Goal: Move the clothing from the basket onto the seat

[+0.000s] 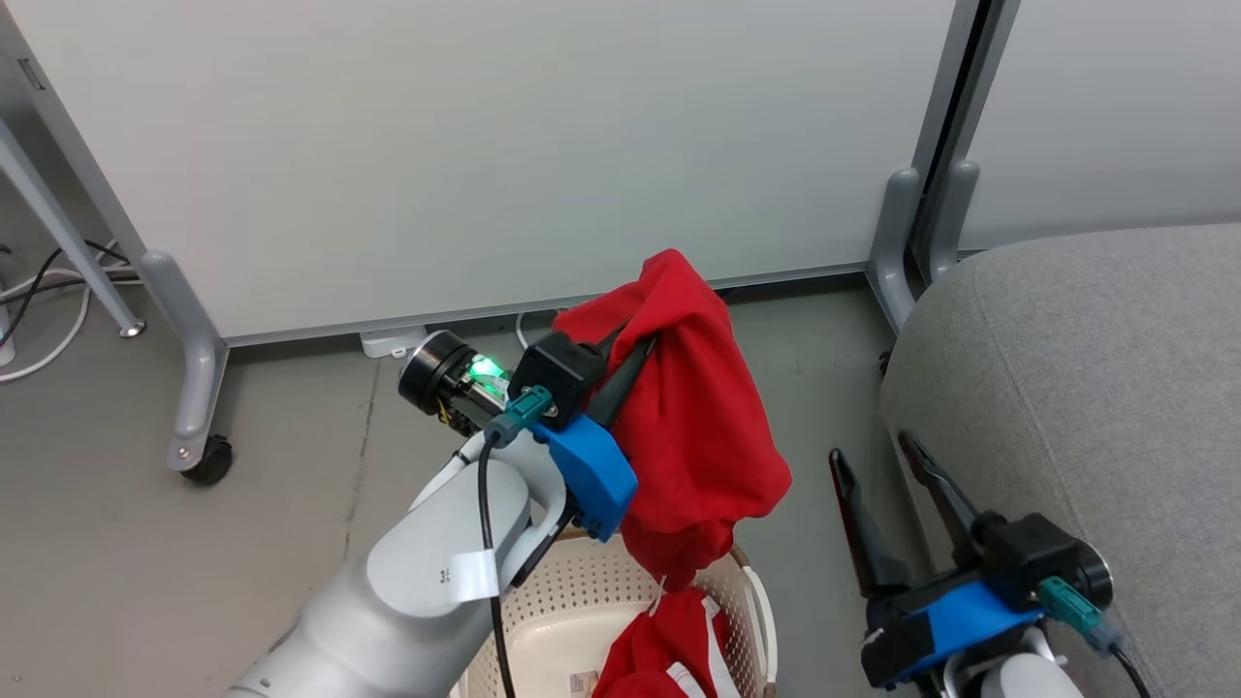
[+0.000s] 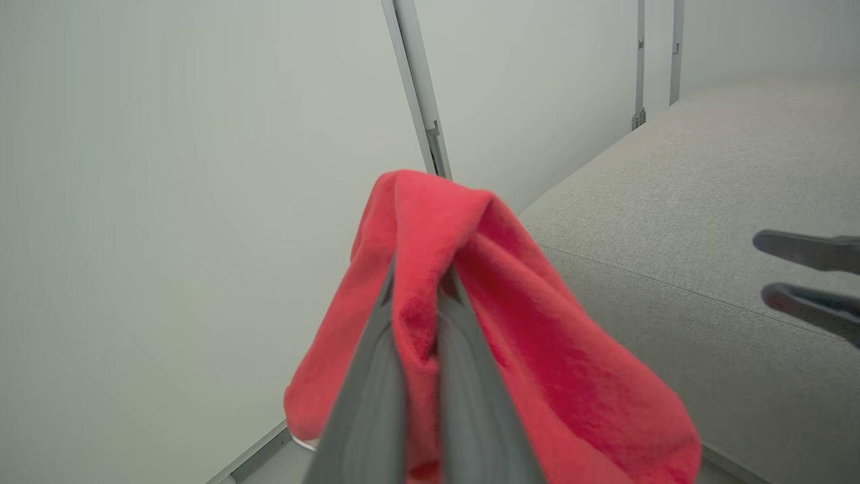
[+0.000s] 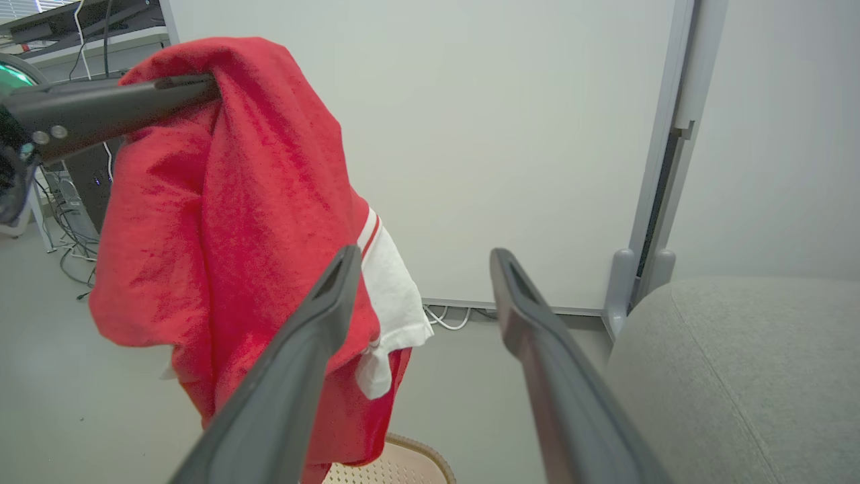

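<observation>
Nearest the head camera, the pale left forearm [image 1: 427, 582] leads up to the left gripper [image 1: 635, 347], its two dark fingers pinched together on a fold near the top of the clothing [image 1: 693, 417]. That piece hangs free above the basket [image 1: 572, 591], left of the grey seat [image 1: 1096, 388], and a second red piece [image 1: 659, 650] lies in the basket. Soft, light and limp, it should drape and swing, so a bunched fold looks the surest hold, while the right gripper [image 1: 873, 448], near the seat's left edge, stands with fingers well apart, touching nothing.
</observation>
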Robot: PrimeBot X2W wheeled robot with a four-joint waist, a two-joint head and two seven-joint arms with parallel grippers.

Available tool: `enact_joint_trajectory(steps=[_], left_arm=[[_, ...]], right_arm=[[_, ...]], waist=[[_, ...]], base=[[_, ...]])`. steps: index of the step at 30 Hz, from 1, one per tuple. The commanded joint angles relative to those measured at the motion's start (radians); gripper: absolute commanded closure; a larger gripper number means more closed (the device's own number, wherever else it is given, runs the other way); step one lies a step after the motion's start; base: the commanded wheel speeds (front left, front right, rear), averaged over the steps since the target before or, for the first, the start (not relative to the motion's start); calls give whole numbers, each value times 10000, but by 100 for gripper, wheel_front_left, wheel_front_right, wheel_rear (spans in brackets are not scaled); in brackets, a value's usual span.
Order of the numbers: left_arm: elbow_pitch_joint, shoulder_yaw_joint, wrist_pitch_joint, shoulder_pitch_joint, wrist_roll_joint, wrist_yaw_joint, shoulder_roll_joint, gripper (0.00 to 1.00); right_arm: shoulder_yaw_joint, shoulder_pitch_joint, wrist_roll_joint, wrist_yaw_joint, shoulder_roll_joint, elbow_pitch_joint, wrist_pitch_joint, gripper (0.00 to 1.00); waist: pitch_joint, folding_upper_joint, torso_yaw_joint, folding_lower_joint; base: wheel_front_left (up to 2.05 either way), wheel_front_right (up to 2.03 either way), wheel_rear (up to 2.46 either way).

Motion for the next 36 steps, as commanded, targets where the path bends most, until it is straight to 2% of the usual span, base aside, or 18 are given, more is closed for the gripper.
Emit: enact_joint_trajectory(steps=[1, 13, 31, 32, 33, 34, 36], left_arm=[[-45, -4, -51, -18, 40, 41, 14, 100], [-198, -358, -27, -299, 132, -54, -174, 100], [-620, -979, -32, -690, 189, -250, -481, 100], [-628, -1013, -33, -694, 167, -257, -485, 100], [-635, -1038, -34, -694, 142, -276, -492, 100], [-632, -1066, -35, -694, 118, -292, -501, 100], [-600, -1101, -36, -685, 97, -309, -515, 100]], right_arm=[[169, -263, -58, 5, -35, 17, -42, 0], [1623, -1977, -352, 5, -37, 736, -40, 0], [1695, -3585, -977, 5, -156, 3230, -39, 0], [1728, -3612, -925, 5, -152, 3411, -40, 29], [1742, -3679, -868, 5, -152, 3514, -40, 69], [1764, -3746, -847, 5, -148, 3589, -40, 100], [1818, -3763, -736, 3, -142, 3715, -40, 100]], waist=[[31, -1, 16, 0], [300, -1, 320, 0], [595, -1, 750, 0], [582, -1, 760, 0], [568, -1, 767, 0], [552, -1, 772, 0], [520, -1, 762, 0]], base=[[0, 0, 0], [0, 0, 0], [0, 0, 0], [0, 0, 0], [0, 0, 0], [0, 0, 0], [0, 0, 0]])
